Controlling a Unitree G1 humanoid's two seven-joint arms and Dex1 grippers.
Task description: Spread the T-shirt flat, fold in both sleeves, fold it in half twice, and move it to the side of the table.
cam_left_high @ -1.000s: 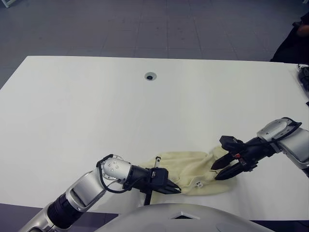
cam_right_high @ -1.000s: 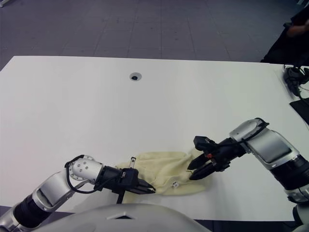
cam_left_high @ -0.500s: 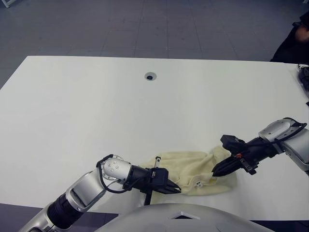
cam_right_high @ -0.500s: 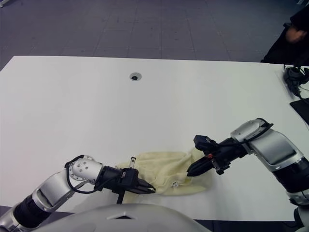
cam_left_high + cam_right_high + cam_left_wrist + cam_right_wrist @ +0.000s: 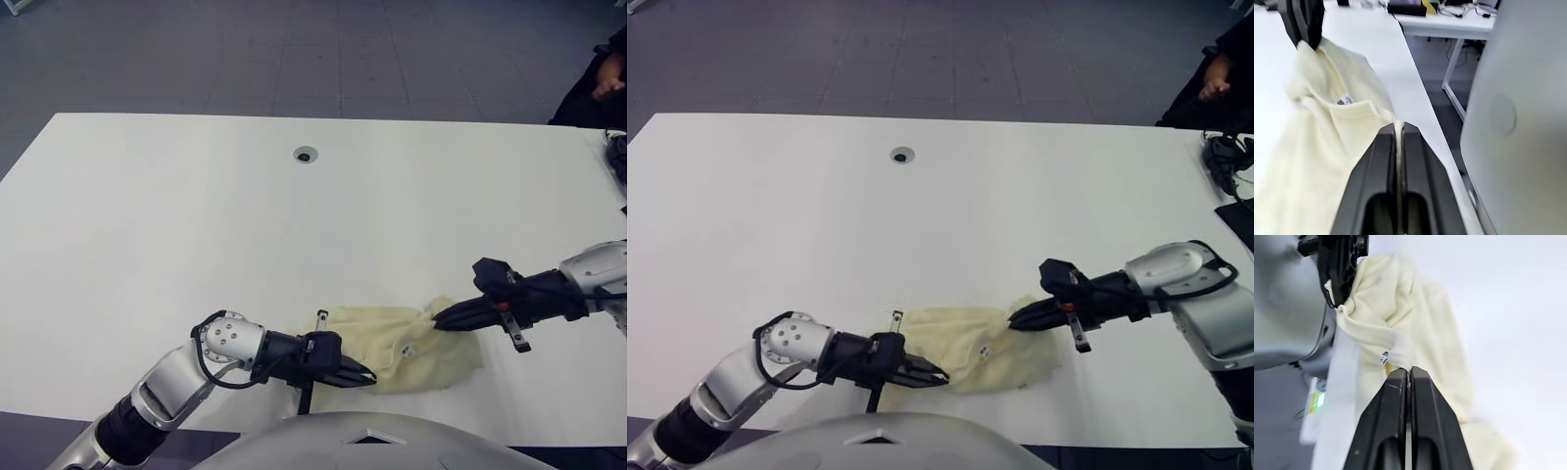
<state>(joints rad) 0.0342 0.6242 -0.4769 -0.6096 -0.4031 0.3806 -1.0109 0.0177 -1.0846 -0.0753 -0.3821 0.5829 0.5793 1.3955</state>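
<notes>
The T-shirt, pale yellow and bunched, is seen lying on the white counter close to its near edge and somewhat right of the middle, drawn out between two grips. Its left end is pinched by the left end effector, whose fingers are closed with a thin strip of cloth caught between them, as the left wrist view makes plain. Its right end is gathered into a peak by the right end effector, whose fingers are pressed together on the fabric. A small label is found on the cloth between the two grips in the wrist views, and is made out in the head views as no more than a speck. The near counter edge runs just beside the cloth in the left wrist view, with floor and a second table beyond it. In the head views a wide stretch of counter is seen behind and to the left of the shirt, broken by a round hole near the far edge. Dark cables are seen at the counter's right edge, well apart from the shirt.
</notes>
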